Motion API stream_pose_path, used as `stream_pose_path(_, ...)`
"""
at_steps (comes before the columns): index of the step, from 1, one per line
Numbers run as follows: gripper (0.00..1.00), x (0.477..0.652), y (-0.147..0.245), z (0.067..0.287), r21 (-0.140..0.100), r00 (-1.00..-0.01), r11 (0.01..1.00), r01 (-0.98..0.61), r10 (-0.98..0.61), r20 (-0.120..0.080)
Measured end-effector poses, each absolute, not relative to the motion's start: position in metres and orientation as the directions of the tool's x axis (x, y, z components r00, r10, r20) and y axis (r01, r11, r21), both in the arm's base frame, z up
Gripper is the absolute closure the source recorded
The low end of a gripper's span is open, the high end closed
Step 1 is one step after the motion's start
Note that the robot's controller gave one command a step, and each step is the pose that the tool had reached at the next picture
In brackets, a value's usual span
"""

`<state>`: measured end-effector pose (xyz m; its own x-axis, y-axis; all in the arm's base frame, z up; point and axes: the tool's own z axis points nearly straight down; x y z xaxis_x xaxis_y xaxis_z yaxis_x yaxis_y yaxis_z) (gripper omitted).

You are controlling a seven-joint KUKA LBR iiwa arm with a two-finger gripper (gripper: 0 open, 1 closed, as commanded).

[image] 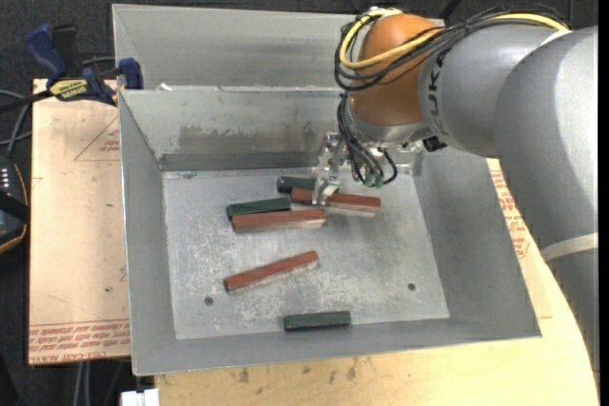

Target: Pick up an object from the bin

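Observation:
My gripper (326,180) hangs low over the middle of the bin, under the orange wrist cover. Its tip is at the left end of a red-brown bar (350,202) that lies across the bin floor. Just left of the tip lies a short dark green piece (290,183). Below and to the left, a dark green bar (259,206) rests against a longer red-brown bar (281,221). I cannot tell whether anything is held.
Another red-brown bar (271,271) lies slanted nearer the front. A dark green bar (317,321) sits at the front wall. The arm covers the bin's right rear corner.

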<state>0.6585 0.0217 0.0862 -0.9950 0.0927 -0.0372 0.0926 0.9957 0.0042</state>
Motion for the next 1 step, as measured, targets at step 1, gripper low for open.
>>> stream_pose_path(1, 1.0, 0.6615, 0.0221, 0.1523, 0.002, -0.996, 0.996, 0.092, 0.092, -0.012)
